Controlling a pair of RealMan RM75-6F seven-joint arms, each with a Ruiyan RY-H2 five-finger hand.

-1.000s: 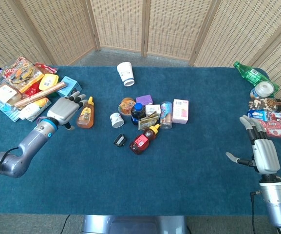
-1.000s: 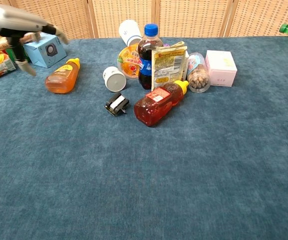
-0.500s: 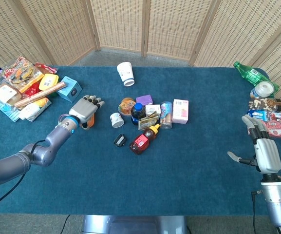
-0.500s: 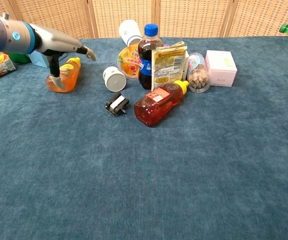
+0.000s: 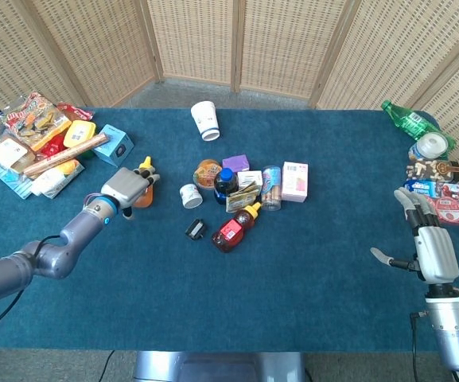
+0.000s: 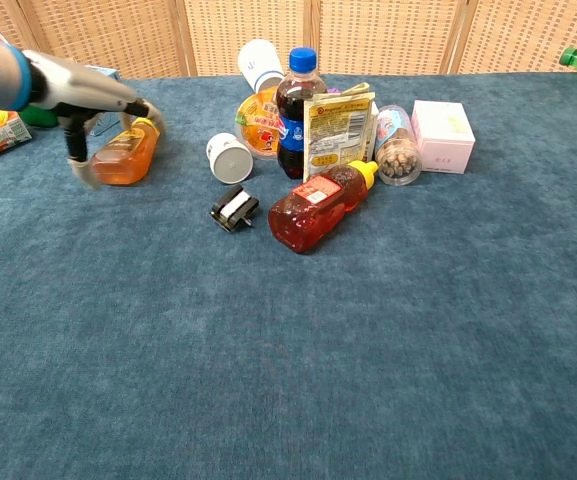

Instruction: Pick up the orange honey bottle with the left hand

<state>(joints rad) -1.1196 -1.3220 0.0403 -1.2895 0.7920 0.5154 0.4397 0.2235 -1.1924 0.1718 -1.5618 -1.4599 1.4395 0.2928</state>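
left robot hand (image 6: 93, 110) curled over orange honey bottle (image 6: 126, 153), grip unclear | right robot hand (image 5: 429, 243) spread, empty, head view only

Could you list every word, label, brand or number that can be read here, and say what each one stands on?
Nothing reads as clear text in either view.
Yellow snack packet: dark print, too blurred to read.
Red honey bottle: label too small.
Cola bottle: label illegible.
Pink box: faint mark, unreadable.
White paper cup: blue print, too small.
Orange honey bottle: label blurred.
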